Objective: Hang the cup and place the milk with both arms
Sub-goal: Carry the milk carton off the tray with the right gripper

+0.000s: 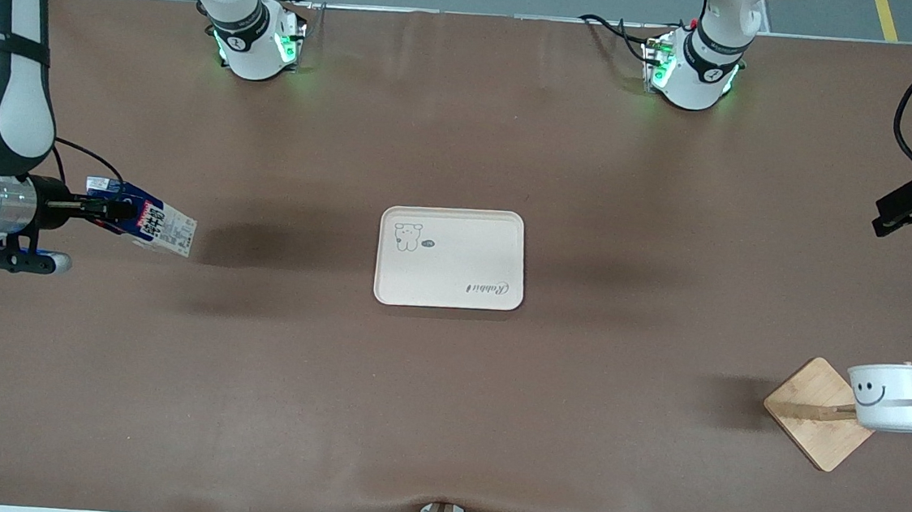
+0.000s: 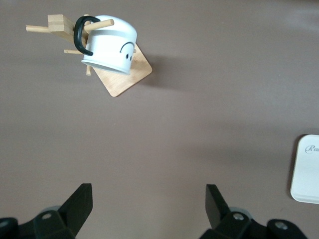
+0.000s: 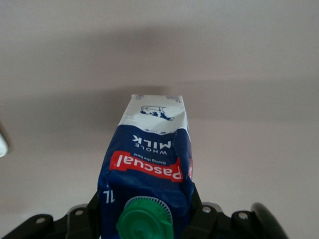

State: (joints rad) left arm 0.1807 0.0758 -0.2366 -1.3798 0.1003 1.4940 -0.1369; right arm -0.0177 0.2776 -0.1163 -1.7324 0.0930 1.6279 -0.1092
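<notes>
The white smiley cup (image 1: 888, 396) hangs by its black loop handle on a peg of a wooden rack (image 1: 818, 415) at the left arm's end of the table. It also shows in the left wrist view (image 2: 109, 45). My left gripper (image 2: 149, 206) is open and empty, up in the air apart from the cup; it shows in the front view (image 1: 907, 206) too. My right gripper (image 1: 106, 208) is shut on the dark blue milk carton (image 1: 145, 219) near its green cap (image 3: 144, 219). It holds the milk (image 3: 149, 159) roughly upright above the table at the right arm's end.
A cream tray (image 1: 448, 284) with a small bear print lies at the table's middle; its edge shows in the left wrist view (image 2: 305, 169). The rack's square wooden base (image 2: 124, 82) sits on the brown table.
</notes>
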